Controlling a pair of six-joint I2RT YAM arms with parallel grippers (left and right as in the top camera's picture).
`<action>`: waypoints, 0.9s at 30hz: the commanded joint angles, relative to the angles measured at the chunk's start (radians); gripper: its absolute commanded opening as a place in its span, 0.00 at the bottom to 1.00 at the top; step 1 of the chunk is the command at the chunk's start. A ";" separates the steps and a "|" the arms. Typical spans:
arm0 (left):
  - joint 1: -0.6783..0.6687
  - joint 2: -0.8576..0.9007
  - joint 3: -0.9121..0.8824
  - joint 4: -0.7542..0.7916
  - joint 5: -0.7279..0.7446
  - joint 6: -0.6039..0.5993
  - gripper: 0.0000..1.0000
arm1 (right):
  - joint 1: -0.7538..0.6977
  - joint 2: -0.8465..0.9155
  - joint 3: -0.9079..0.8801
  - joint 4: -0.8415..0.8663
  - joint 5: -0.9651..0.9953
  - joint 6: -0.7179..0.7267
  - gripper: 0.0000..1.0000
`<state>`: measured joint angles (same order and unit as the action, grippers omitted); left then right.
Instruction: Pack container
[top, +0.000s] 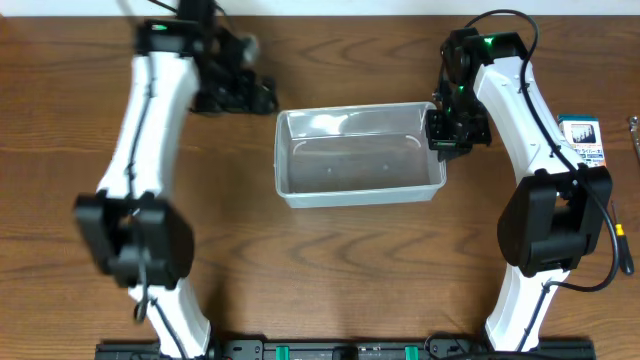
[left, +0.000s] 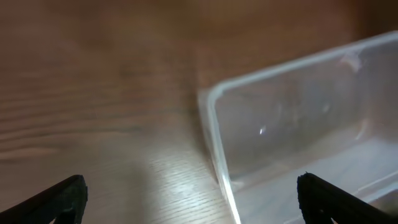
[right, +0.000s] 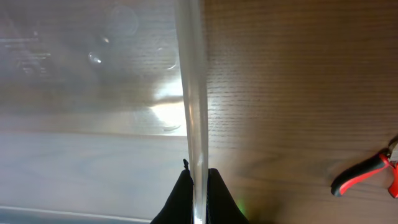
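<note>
The clear plastic container (top: 360, 155) sits at the table's middle and holds nothing. My right gripper (top: 446, 128) is shut on the container's right wall; in the right wrist view the two black fingers (right: 198, 186) pinch the clear rim (right: 193, 93) between them. My left gripper (top: 235, 92) is open and empty, just left of the container's far left corner. In the left wrist view its fingertips (left: 193, 199) are spread wide, with the container's corner (left: 217, 137) between and ahead of them.
A small blue-and-white box (top: 582, 140) lies at the right, beside my right arm. A red-handled tool (right: 367, 177) lies on the wood at the right of the right wrist view. The table is brown wood.
</note>
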<state>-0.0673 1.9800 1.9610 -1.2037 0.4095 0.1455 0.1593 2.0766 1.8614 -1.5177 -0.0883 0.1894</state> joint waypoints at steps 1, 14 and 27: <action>0.040 -0.085 0.026 -0.007 -0.014 -0.013 0.98 | 0.011 -0.041 -0.001 -0.004 -0.036 -0.039 0.01; 0.085 -0.153 0.025 -0.007 -0.014 -0.013 0.98 | 0.032 -0.043 -0.013 -0.030 -0.043 -0.013 0.01; 0.085 -0.153 0.025 -0.023 -0.015 -0.013 0.98 | 0.032 -0.044 -0.013 0.077 -0.010 0.047 0.01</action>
<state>0.0124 1.8309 1.9808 -1.2167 0.4072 0.1333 0.1837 2.0743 1.8530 -1.4456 -0.1104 0.2020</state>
